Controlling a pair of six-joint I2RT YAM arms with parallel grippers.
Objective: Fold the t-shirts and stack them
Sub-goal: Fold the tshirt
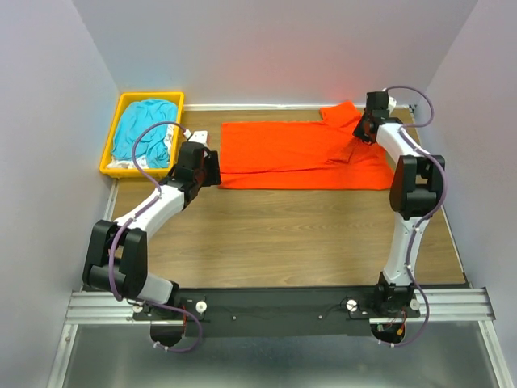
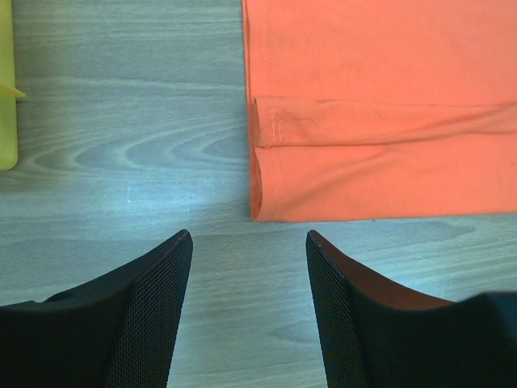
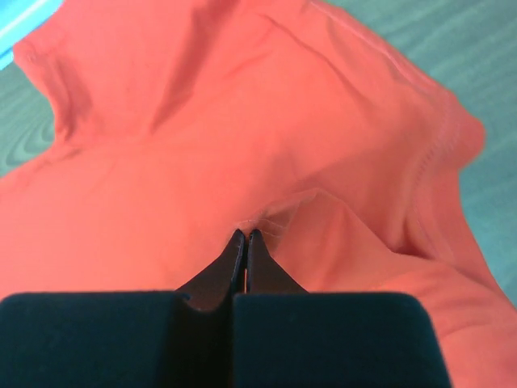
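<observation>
Right claw (image 3: 245,236) pinches a fold of the orange-red t-shirt (image 1: 299,153). Left claw (image 2: 247,238) hangs spread beside its edge.

One orange-red t-shirt (image 1: 299,153) lies at twelve o'clock on the one table (image 1: 283,234). One yellow bin (image 1: 111,133) stands at ten o'clock. It holds one teal-blue t-shirt (image 1: 145,129) and some white fabric (image 1: 128,164), perhaps one piece only, mostly hidden. There are two arms: left arm (image 1: 157,206) and right arm (image 1: 404,234).

I see the spread t-shirt (image 1: 299,153) across the table's (image 1: 283,234) far side. The bin (image 1: 111,141) sits left of it, a bunched t-shirt (image 1: 145,129) inside.
</observation>
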